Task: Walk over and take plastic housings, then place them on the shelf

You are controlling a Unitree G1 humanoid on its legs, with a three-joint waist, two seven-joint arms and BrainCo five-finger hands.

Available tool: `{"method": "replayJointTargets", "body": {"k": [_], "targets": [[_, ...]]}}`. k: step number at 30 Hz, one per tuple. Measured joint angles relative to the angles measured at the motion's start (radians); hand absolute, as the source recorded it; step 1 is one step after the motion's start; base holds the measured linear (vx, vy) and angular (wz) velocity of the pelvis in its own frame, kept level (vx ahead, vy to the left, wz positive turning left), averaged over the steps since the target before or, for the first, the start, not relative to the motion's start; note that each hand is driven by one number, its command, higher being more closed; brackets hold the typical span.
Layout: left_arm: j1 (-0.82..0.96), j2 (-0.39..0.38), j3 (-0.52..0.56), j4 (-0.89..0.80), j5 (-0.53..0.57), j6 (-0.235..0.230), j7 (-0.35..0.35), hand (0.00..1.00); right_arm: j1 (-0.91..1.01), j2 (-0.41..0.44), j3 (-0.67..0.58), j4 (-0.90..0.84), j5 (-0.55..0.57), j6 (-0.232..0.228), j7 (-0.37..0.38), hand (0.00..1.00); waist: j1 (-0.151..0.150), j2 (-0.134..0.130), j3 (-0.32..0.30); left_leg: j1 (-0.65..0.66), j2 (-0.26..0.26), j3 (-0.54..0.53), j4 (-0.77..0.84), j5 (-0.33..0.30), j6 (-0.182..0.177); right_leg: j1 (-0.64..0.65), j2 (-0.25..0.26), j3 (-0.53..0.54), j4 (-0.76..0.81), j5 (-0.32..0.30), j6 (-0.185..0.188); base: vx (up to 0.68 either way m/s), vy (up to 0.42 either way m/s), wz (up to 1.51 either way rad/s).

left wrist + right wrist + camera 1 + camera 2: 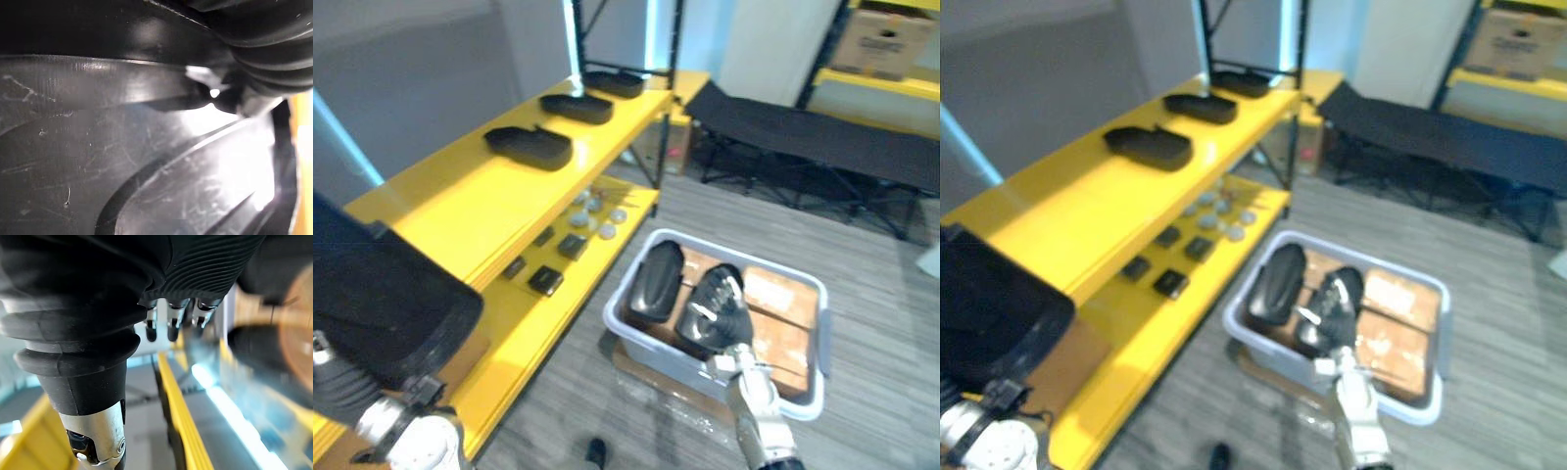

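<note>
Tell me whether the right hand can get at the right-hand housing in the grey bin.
Probably yes: the right hand sits at the near rim of the bin, right by that housing, and nothing covers it.

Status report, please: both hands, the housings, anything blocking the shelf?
Left hand carries a black housing by the yellow shelf. Right hand down in the grey bin, beside another housing. Nothing blocks the shelf top.

Bright, even light falls from overhead. The yellow shelf (440,215) gleams, and pale light strips (573,44) glow at the far left. White glare washes across the near plastic housing (234,142).
</note>
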Motion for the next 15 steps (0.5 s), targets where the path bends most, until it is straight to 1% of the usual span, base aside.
{"method": "replayJointTargets", "body": {"k": [1,2,3,4,5,6,7,8,9,10,11,12,13,14,15], "targets": [[0.003,-0.001,0.006,0.000,-0.011,-0.006,-0.006,1.00,-0.005,0.000,0.001,0.000,-0.011,0.004,-0.009,0.00,0.006,0.000,0.000,0.001,-0.001,-0.017,0.000,0.000,0.002,0.001,-0.002,0.000,0.014,-0.007,-0.012,-0.04,0.066,0.61],[0.009,-0.002,0.009,0.000,-0.039,-0.014,-0.025,1.00,-0.008,-0.003,0.000,0.000,-0.021,0.011,-0.027,0.00,0.007,-0.002,0.002,0.003,-0.003,-0.045,0.000,0.002,0.004,0.004,-0.006,0.013,0.053,-0.023,-0.035,-0.03,0.057,0.76],[0.010,-0.002,0.009,0.000,-0.052,-0.015,-0.041,1.00,-0.007,-0.010,-0.004,0.000,-0.023,0.016,-0.042,0.00,0.004,-0.003,0.005,0.006,-0.002,-0.078,0.001,0.005,0.005,0.001,-0.008,0.054,0.102,-0.033,-0.049,-0.04,0.075,0.80],[0.009,-0.001,0.009,0.001,-0.057,-0.017,-0.047,1.00,-0.007,-0.015,-0.003,0.000,-0.023,0.017,-0.052,0.00,0.003,-0.006,0.009,0.008,0.001,-0.089,0.001,0.007,0.004,-0.002,-0.009,0.083,0.127,-0.040,-0.056,-0.04,0.049,0.73],[0.005,0.004,0.014,0.010,-0.062,-0.030,-0.058,1.00,-0.007,-0.023,-0.005,0.000,-0.017,0.018,-0.059,0.00,0.003,-0.009,0.027,0.016,0.003,-0.111,0.002,0.012,0.002,-0.005,-0.011,0.134,0.170,-0.057,-0.057,-0.03,0.027,0.52],[0.005,0.011,0.016,0.013,-0.065,-0.039,-0.060,1.00,-0.007,-0.024,-0.005,-0.001,-0.012,0.024,-0.055,0.00,0.003,-0.031,0.033,0.019,0.002,-0.123,0.006,0.018,-0.002,-0.004,-0.012,0.164,0.188,-0.080,-0.053,-0.02,-0.034,0.42],[0.005,0.016,0.019,0.013,-0.066,-0.040,-0.059,1.00,-0.008,-0.024,-0.005,-0.001,-0.004,0.024,-0.052,0.00,0.004,-0.043,0.035,0.018,0.001,-0.127,0.006,0.020,-0.005,-0.003,-0.012,0.169,0.189,-0.093,-0.053,-0.01,-0.083,0.16],[0.006,0.021,0.032,0.016,-0.066,-0.040,-0.057,1.00,-0.017,-0.024,-0.005,-0.002,-0.002,0.024,-0.042,0.00,0.006,-0.059,0.043,0.016,0.002,-0.124,0.006,0.029,-0.009,-0.001,-0.010,0.183,0.182,-0.115,-0.040,-0.02,-0.101,0.01],[0.005,0.021,0.037,0.021,-0.067,-0.040,-0.057,1.00,-0.022,-0.024,-0.007,-0.003,0.000,0.024,-0.030,0.00,0.004,-0.062,0.046,0.013,0.002,-0.123,0.006,0.031,-0.013,0.000,-0.007,0.185,0.174,-0.128,-0.034,-0.06,-0.123,-0.07],[0.004,0.023,0.036,0.040,-0.077,-0.039,-0.058,1.00,-0.023,-0.024,-0.015,-0.008,0.003,0.024,-0.004,0.00,0.002,-0.062,0.046,0.002,0.003,-0.121,0.006,0.034,-0.025,0.001,-0.001,0.187,0.149,-0.154,-0.018,-0.10,-0.149,-0.06],[0.003,0.015,0.033,0.058,-0.084,-0.038,-0.058,1.00,-0.020,-0.030,-0.021,-0.008,0.003,0.025,0.023,0.00,0.002,-0.044,0.059,0.002,0.013,-0.123,0.006,0.040,-0.033,0.012,0.014,0.188,0.129,-0.161,0.017,-0.12,-0.153,-0.03],[0.004,0.006,0.033,0.059,-0.089,-0.036,-0.058,1.00,-0.016,-0.035,-0.022,-0.008,0.003,0.026,0.034,0.00,0.000,-0.031,0.066,0.003,0.022,-0.124,0.006,0.042,-0.036,0.012,0.023,0.188,0.127,-0.162,0.016,-0.17,-0.139,0.00],[0.004,-0.001,0.033,0.057,-0.096,-0.037,-0.058,1.00,-0.013,-0.040,-0.022,-0.008,0.003,0.026,0.040,0.00,-0.002,-0.024,0.070,0.004,0.027,-0.125,0.006,0.045,-0.040,0.011,0.031,0.188,0.128,-0.163,0.016,-0.18,-0.126,0.15],[0.018,-0.006,0.032,0.057,-0.112,-0.037,-0.061,1.00,0.008,-0.057,-0.025,-0.012,0.003,0.027,0.068,0.00,-0.013,0.001,0.082,0.000,0.059,-0.121,0.006,0.045,-0.041,0.016,0.063,0.177,0.130,-0.171,0.010,-0.17,-0.129,0.21],[0.025,-0.008,0.032,0.057,-0.116,-0.037,-0.061,1.00,0.013,-0.061,-0.027,-0.012,0.003,0.027,0.076,0.00,-0.019,0.008,0.086,-0.002,0.070,-0.102,0.006,0.044,-0.039,0.018,0.071,0.168,0.133,-0.172,0.007,-0.13,-0.143,0.46]]}}
